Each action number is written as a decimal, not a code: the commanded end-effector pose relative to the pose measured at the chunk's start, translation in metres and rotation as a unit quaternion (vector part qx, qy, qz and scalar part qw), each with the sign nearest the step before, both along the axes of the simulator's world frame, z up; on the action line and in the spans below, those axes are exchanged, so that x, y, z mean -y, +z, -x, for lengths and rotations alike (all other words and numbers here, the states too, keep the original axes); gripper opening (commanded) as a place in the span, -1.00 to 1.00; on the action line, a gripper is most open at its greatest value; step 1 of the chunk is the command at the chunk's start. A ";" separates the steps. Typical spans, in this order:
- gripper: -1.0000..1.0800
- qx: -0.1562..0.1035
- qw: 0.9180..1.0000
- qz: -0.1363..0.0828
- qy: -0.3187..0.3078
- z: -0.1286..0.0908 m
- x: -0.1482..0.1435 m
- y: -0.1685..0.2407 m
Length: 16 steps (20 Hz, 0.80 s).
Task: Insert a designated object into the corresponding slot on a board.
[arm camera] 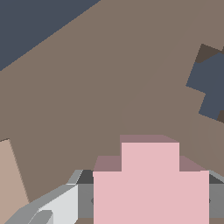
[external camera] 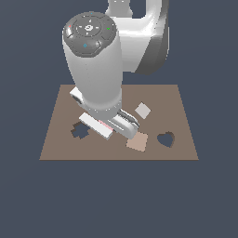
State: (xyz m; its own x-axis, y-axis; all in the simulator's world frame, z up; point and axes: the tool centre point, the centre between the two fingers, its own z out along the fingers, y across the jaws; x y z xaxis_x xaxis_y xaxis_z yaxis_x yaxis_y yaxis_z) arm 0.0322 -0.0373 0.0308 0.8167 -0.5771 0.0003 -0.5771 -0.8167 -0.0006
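Progress is partial: our end effector (arm camera: 148, 205) pinches the pink cross (arm camera: 151, 183) above the board (external camera: 60, 139); insertion remains, the cross-shaped slot (external camera: 80, 130) lies empty just beside it.

Large flat rectangular board (external camera: 60, 139): uniform matte brown. Cross-shaped cutout (external camera: 80, 131) and heart-shaped cutout (external camera: 165, 139): dark slate-blue. Small cross-shaped piece (arm camera: 151, 188): pale pink. Larger square tile (external camera: 138, 142): tan. Small pale tile (external camera: 142, 110): beige. Robot arm (external camera: 95, 69): glossy white, grey cap.

A simulated scene: brown board (external camera: 118, 104) floating in featureless dark-blue void.
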 end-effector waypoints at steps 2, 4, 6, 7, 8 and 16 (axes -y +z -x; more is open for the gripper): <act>-1.00 0.000 1.000 0.000 0.000 0.000 0.001 -0.001; -1.00 0.000 1.000 0.000 0.000 0.000 0.001 -0.001; -1.00 0.000 1.000 0.000 0.000 0.000 0.001 -0.001; -1.00 0.000 1.000 0.000 0.000 0.000 0.000 0.000; -1.00 0.000 1.000 0.000 0.000 0.000 0.000 0.000; -1.00 0.000 1.000 0.000 0.021 0.002 0.003 0.000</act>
